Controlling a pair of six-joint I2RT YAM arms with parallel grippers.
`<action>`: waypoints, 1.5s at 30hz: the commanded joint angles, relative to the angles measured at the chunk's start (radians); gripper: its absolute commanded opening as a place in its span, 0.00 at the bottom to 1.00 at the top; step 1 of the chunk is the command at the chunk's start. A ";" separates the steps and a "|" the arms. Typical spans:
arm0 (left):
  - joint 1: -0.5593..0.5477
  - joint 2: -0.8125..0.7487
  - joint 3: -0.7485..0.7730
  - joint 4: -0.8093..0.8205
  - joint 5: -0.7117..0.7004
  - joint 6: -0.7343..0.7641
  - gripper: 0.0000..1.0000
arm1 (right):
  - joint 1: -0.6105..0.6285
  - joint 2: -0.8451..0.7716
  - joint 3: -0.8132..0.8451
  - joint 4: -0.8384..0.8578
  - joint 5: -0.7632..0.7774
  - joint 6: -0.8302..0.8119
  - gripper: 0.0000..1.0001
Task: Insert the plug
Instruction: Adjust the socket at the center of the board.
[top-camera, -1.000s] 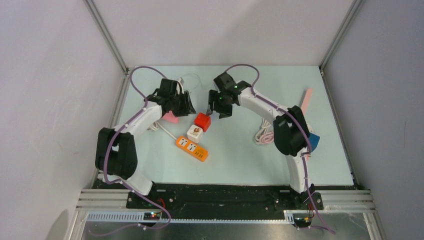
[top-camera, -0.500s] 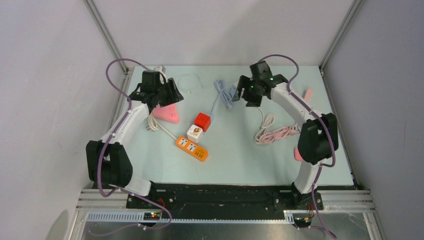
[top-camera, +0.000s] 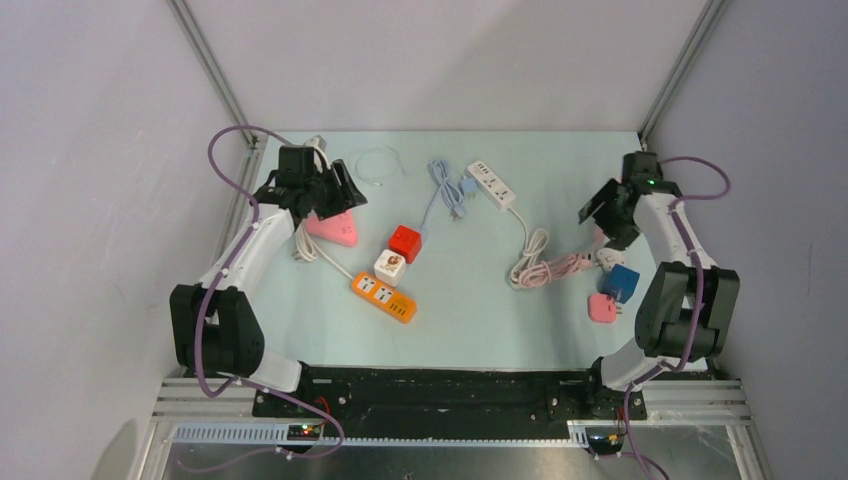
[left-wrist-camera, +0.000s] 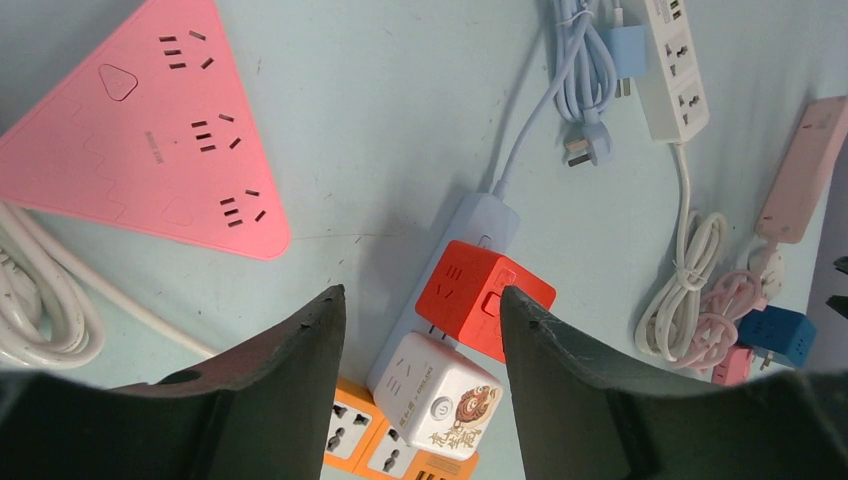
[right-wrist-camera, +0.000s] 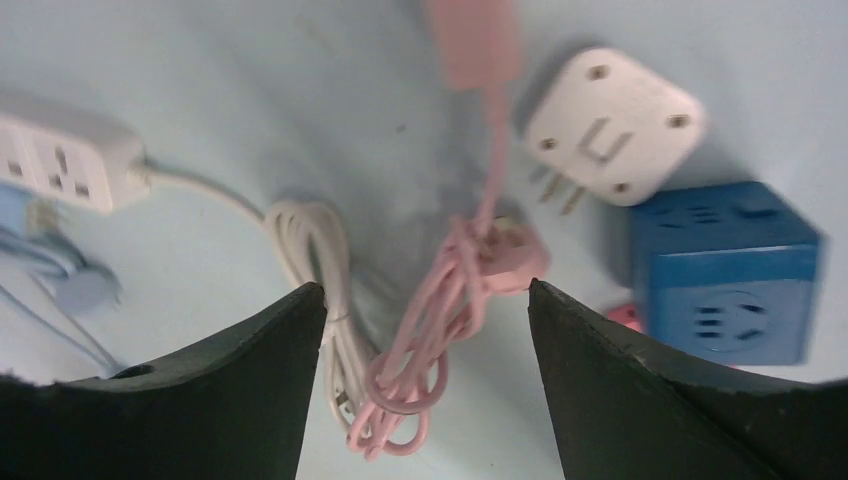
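My left gripper (top-camera: 325, 190) hovers open and empty (left-wrist-camera: 420, 295) over the far left of the table. Below it lie a pink triangular socket block (left-wrist-camera: 150, 130), a red cube adapter (left-wrist-camera: 480, 300) and a white cube adapter (left-wrist-camera: 445, 400); metal prongs show between the two cubes. My right gripper (top-camera: 610, 215) is open and empty (right-wrist-camera: 425, 290) at the right side. Under it sit a pink plug (right-wrist-camera: 515, 255) on its coiled pink cord (right-wrist-camera: 420, 360), a white adapter (right-wrist-camera: 610, 125) lying with its prongs sideways, and a blue cube adapter (right-wrist-camera: 730, 270).
An orange power strip (top-camera: 384, 298) lies near the middle. A white strip (top-camera: 495, 183) with its coiled cord (top-camera: 530, 245) and a light-blue cable with a plug (top-camera: 445, 190) lie at the back. A small pink adapter (top-camera: 603, 307) sits by the right arm. Walls enclose three sides.
The right arm swung from the table's middle out to the right side, uncovering the white strip and blue cable. The left arm drew back toward the far left. Both grippers opened wider.
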 joint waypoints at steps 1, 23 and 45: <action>0.004 -0.029 0.004 0.017 0.043 -0.011 0.63 | -0.115 -0.099 -0.053 0.003 0.038 0.060 0.79; 0.005 -0.011 -0.052 0.027 0.085 -0.002 0.64 | -0.204 0.119 0.029 0.119 0.039 -0.079 0.93; 0.004 -0.034 -0.031 0.026 0.082 -0.005 0.65 | 0.006 0.511 0.424 -0.088 0.429 -0.143 0.43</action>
